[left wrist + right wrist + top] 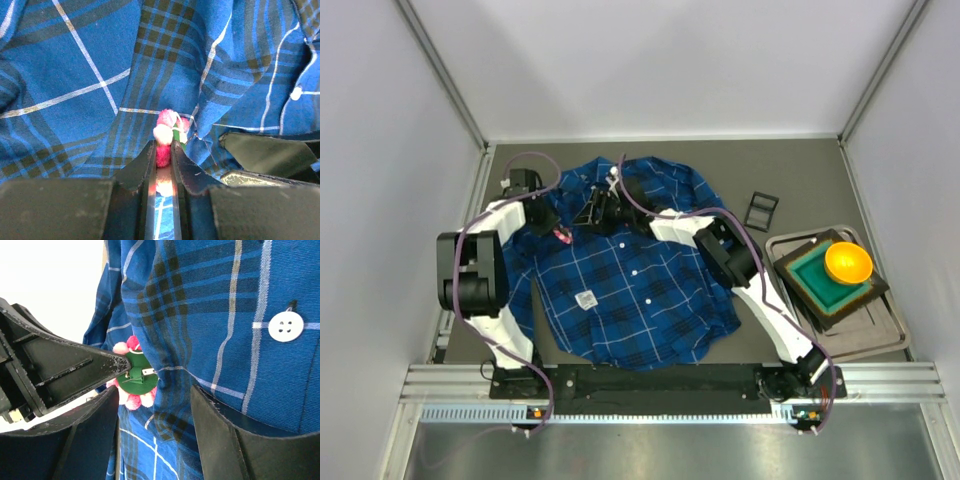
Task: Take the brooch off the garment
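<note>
Pink-bead brooch (167,131) clamped btw L fingers (144,167) at upper garment (630,290), green back twd R fingers (225,432) straddling cloth fold just beside, R grip can't tell.

garment (620,290) blue plaid, thin white lines, dark checks, white button (285,326). brooch (167,131) pink and red beads, green back. orange bowl (847,262) right of frame on teal block (813,282).

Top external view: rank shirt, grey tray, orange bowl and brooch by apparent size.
1. shirt, by far the largest
2. grey tray
3. orange bowl
4. brooch, only a pink speck
No near ties; all lie at about table level.
</note>
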